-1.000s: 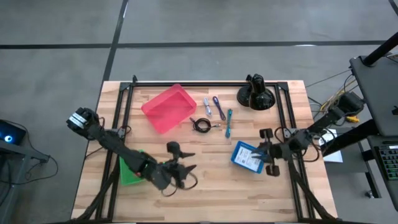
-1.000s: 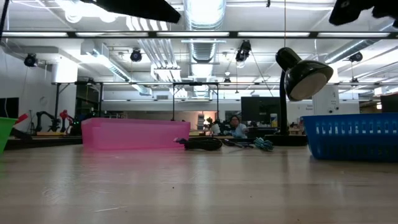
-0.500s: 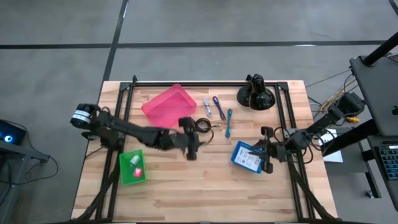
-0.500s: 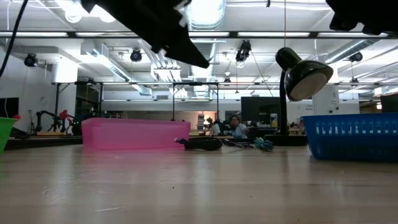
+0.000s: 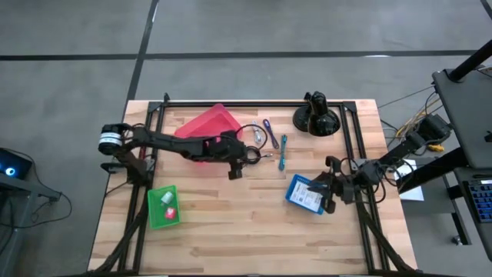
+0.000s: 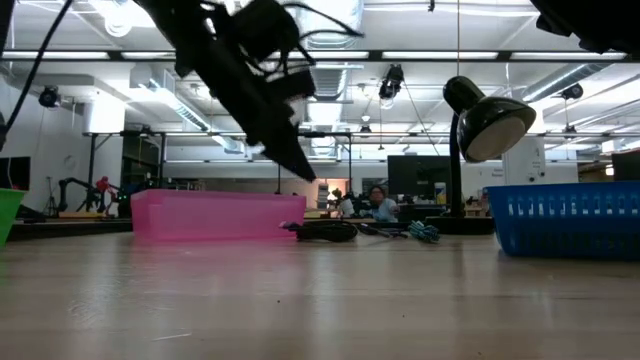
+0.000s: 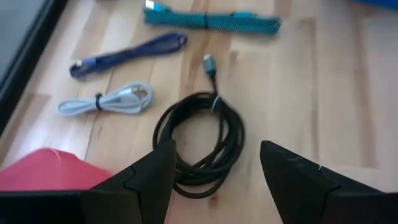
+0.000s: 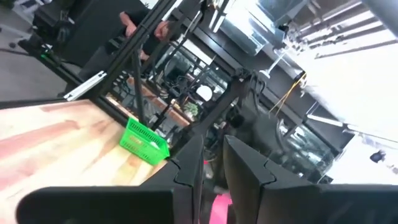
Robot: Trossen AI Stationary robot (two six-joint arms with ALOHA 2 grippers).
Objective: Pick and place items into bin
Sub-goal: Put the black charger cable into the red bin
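The left gripper [image 7: 214,171] hovers with its jaws apart directly over the black cable [image 7: 200,148], coiled on the tabletop [image 5: 231,223] just beside the pink bin [image 5: 206,132]. In the left wrist view the coil sits between the two fingers, its plug end trailing away toward the teal cable [image 7: 211,21]. The right gripper [image 5: 327,192], nearly closed and holding nothing that shows, waits well apart at the blue bin [image 5: 306,194]. The left arm is plainly the nearer one.

Nothing here carries writing I can read (no label, brand, number or sign, from any angle).
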